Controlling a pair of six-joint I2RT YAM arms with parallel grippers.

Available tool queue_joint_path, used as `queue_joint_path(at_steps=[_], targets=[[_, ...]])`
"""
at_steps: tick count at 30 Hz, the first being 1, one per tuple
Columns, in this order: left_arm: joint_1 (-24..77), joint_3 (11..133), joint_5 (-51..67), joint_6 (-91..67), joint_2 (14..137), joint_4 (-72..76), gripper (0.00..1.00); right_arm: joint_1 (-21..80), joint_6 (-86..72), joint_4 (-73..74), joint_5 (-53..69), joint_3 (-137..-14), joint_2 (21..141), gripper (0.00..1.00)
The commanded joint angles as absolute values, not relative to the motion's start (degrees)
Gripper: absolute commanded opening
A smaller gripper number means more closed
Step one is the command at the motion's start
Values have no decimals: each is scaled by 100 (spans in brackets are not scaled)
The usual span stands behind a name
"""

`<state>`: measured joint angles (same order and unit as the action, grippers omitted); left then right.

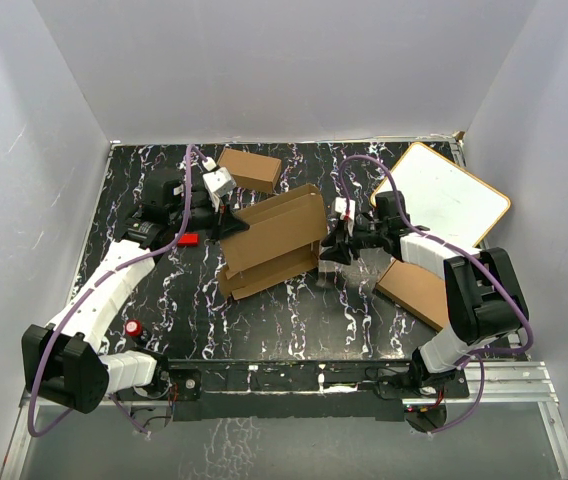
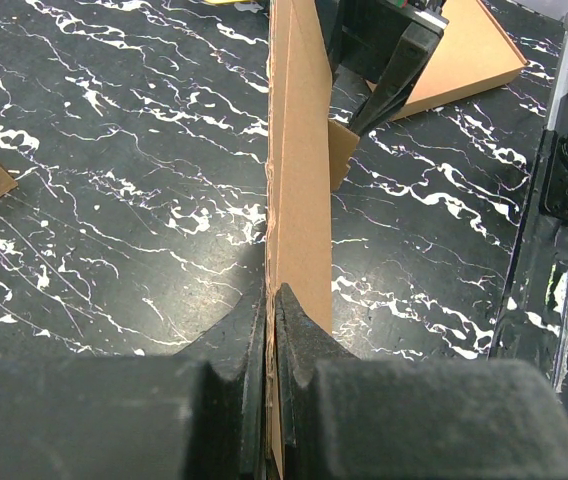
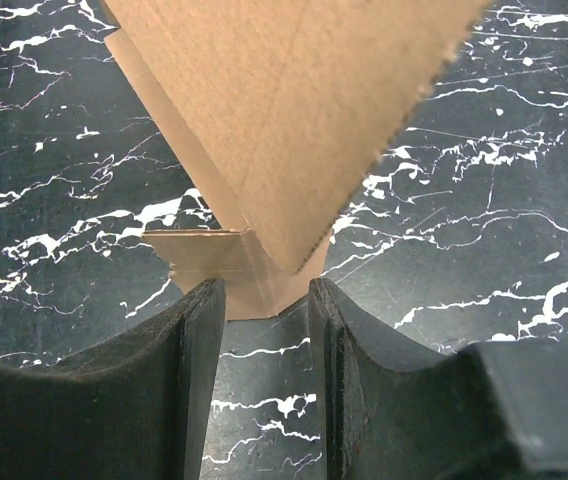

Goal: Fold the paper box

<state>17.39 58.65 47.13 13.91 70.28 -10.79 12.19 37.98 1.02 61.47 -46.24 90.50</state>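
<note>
The box [image 1: 276, 238] lies midway on the worktop [image 1: 294, 320], long axis left-right. My left end effector [image 2: 270, 315] pinches its left edge; my right end effector [image 3: 264, 300] gapes at its right corner; worktop shows along its near side

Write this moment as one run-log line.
object: brown corrugated-cardboard mailer box, partly folded | left tool: shut on its panel edge | right tool: open around box corner

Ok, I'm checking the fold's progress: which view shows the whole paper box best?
Top external: the paper box shows nearly whole, flaps included. The left wrist view gives only one panel edge-on, pinched in the left gripper; the right wrist view only a corner near the open right gripper.
</note>
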Motion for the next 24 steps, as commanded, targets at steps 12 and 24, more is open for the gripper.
queue_joint_path(at_steps=[12,24], targets=[[1743,5917,4882,1466,6942,-1235,0,1422,3664,-794,6575,-4603,9047,43],[1743,5889,4922,1427,6934,-1221,0,1584,2831,-1535,5967,-4412,9098,42]])
